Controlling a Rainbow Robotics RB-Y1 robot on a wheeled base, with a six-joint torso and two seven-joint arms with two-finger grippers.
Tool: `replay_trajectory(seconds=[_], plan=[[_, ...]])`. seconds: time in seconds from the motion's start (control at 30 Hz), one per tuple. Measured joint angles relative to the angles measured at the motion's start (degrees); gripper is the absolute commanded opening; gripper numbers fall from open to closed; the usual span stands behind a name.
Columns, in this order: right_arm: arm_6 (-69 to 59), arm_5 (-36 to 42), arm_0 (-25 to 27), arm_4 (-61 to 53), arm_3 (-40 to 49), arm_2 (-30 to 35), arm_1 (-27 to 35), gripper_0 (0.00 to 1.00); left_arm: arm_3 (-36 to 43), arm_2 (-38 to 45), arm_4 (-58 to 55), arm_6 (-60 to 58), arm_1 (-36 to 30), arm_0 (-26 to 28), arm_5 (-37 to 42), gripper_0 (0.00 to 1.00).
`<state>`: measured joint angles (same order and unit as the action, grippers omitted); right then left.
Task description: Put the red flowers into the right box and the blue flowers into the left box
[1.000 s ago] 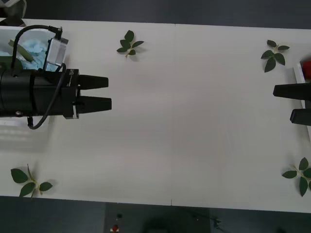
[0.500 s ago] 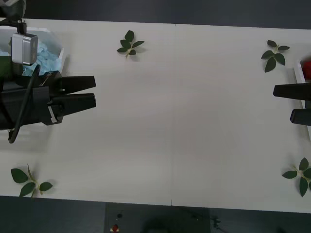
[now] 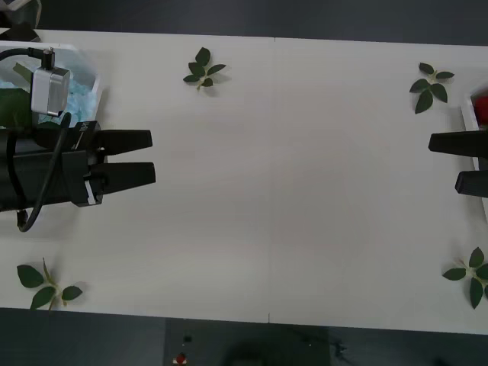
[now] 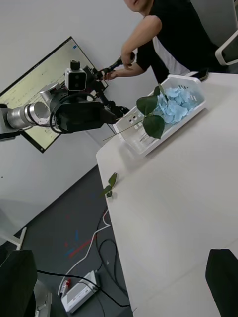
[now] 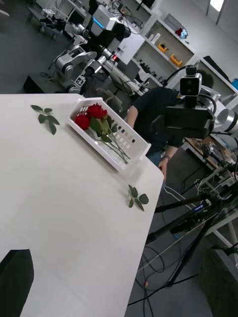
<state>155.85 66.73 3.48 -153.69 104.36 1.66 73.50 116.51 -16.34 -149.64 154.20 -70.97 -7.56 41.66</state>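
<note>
The blue flowers (image 3: 80,93) lie in the left box (image 3: 97,79) at the table's far left corner; from the right wrist view, the blue flowers (image 4: 174,105) and their big leaves rest inside that slotted left box (image 4: 148,143). My left gripper (image 3: 152,157) hovers just right of the box, open, nothing between its fingers. The red flowers (image 5: 94,116) lie in the right box (image 5: 130,144). In the front view the red flowers (image 3: 480,107) peek in at the right edge, over the right box (image 3: 465,120). My right gripper (image 3: 443,162) waits there, open and holding nothing.
Loose green leaf sprigs lie near the table's corners: far left of centre (image 3: 203,69), far right (image 3: 431,84), near left (image 3: 47,284), near right (image 3: 473,274). The broad white tabletop (image 3: 290,191) stretches between the two grippers.
My left gripper has drawn back to the left, away from the table's middle, and its wrist has turned. The right arm has stayed still.
</note>
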Motion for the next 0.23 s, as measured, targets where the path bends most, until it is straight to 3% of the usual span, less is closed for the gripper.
replay_trajectory(seconds=[0.23], plan=[[0.0,0.0,0.0,0.0,0.0,0.0,0.0,1.0,0.0,0.0,0.0,0.0,0.0,0.0,0.0,0.97]])
